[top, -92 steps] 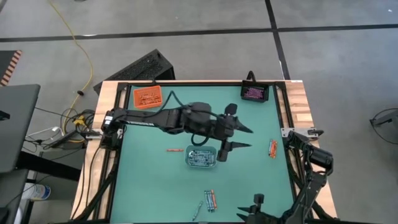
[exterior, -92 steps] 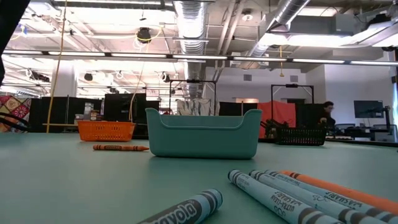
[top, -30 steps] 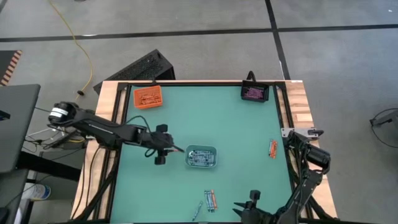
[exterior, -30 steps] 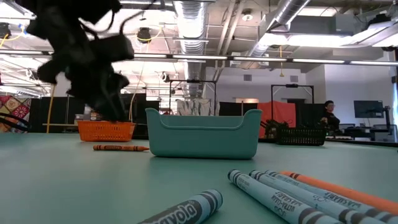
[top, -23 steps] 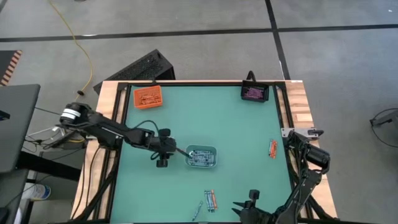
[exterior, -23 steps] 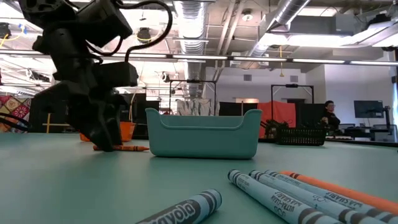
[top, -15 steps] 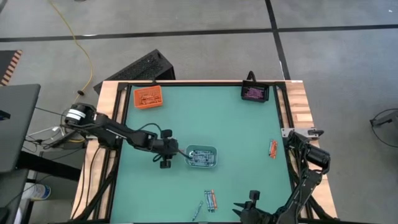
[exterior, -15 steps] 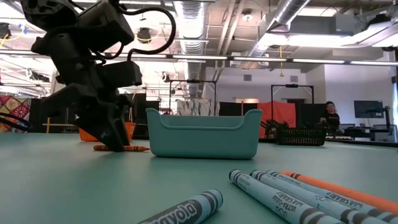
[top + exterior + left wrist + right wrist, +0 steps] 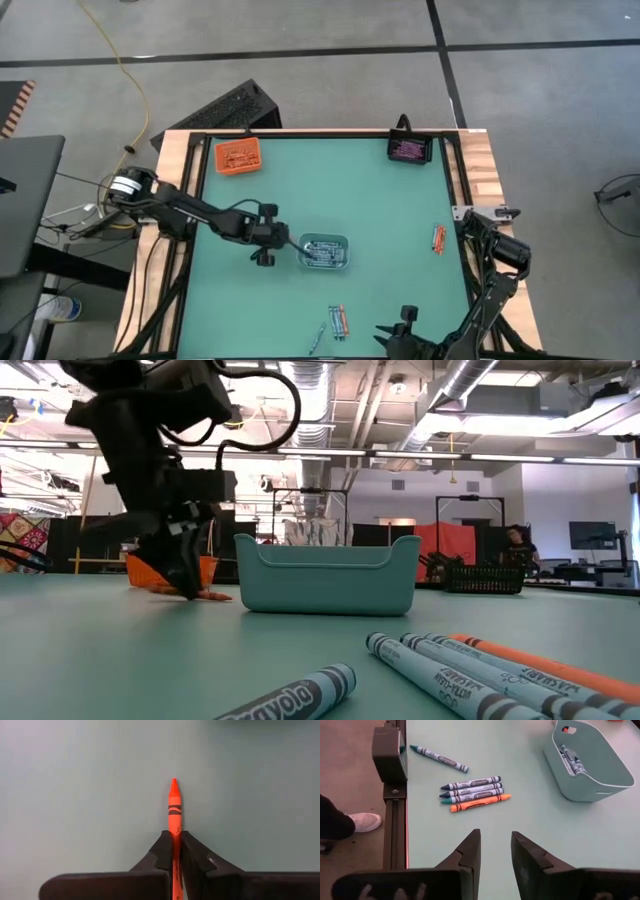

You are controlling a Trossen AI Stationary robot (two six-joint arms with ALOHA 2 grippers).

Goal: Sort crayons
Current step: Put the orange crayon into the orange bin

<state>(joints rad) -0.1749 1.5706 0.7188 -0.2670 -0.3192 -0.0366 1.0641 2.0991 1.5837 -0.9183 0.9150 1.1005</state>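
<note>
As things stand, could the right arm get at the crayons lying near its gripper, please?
Probably yes: the right gripper stands open just short of the loose crayons, with only bare table between them.

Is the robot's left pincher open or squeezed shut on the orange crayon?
Shut. The left gripper has both fingers pressed against the orange crayon, which lies on the green table.

Left gripper [image 9: 175, 851] low at mid-table, fingers [image 9: 162, 851] pinched shut — right gripper [image 9: 495, 851] waits, fingers seemingly apart.
</note>
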